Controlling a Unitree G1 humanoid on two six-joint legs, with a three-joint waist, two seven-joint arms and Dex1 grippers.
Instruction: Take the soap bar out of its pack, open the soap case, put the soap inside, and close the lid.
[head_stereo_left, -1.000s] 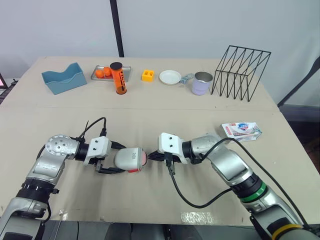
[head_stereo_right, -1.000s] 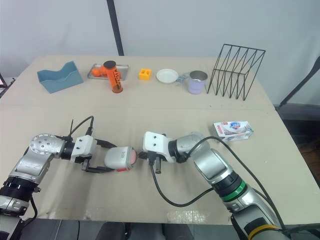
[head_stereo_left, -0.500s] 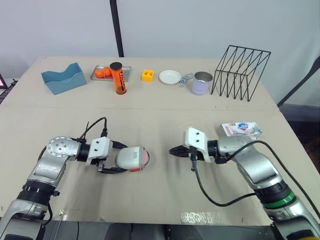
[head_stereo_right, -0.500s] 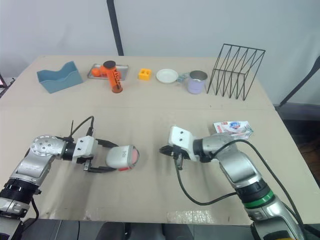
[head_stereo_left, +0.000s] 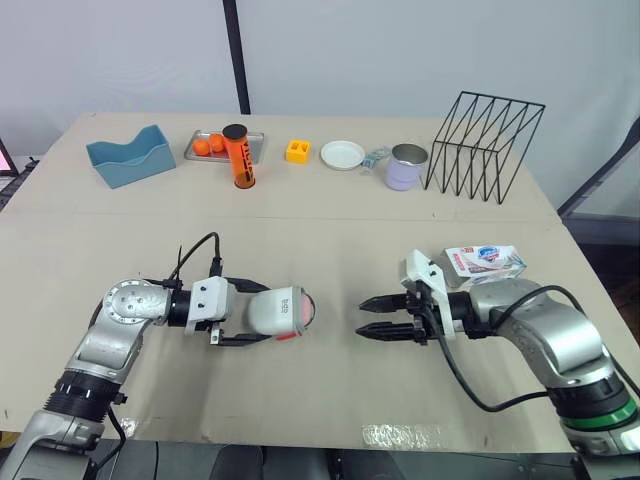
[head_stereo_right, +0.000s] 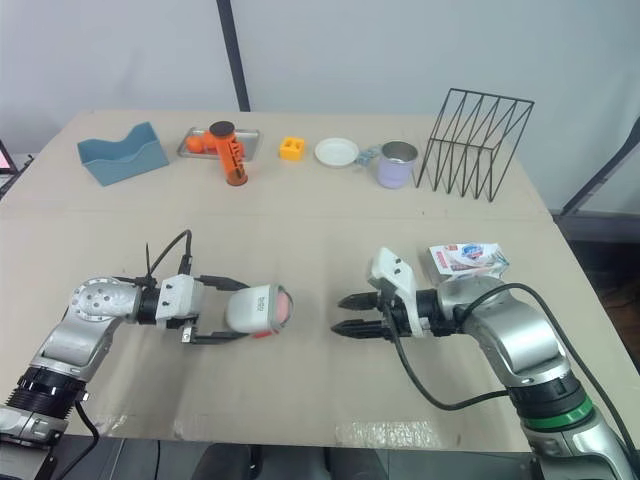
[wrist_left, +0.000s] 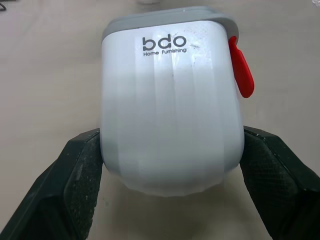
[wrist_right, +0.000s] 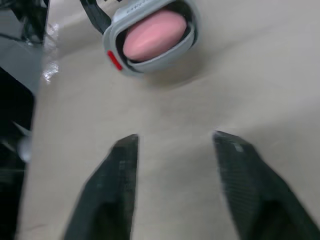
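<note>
Here, near the front of the tan worktop, the left end effector pinched the soap case by its 2 flat sides, 1 black finger on each. The white case lay sideways, its grey-rimmed mouth turned right, a small red tab on the rim. The pink soap sat inside the mouth. The right end effector hovered to the right of the case, apart from it, fingers spread and empty, pointing at the opening. The soap pack lay further right, just beyond the right arm.

Judging by this, the soap was in and closing the lid remained. Where the lid sat, or how it hinged, could not be told.

To do that well, the left end effector should hold firm without squeezing the walls inward, and keep the mouth level or tipped slightly up, since the soap could slide out of a sideways opening. The right end effector should come in level with the rim and press squarely rather than push the case out of the grip.
</note>
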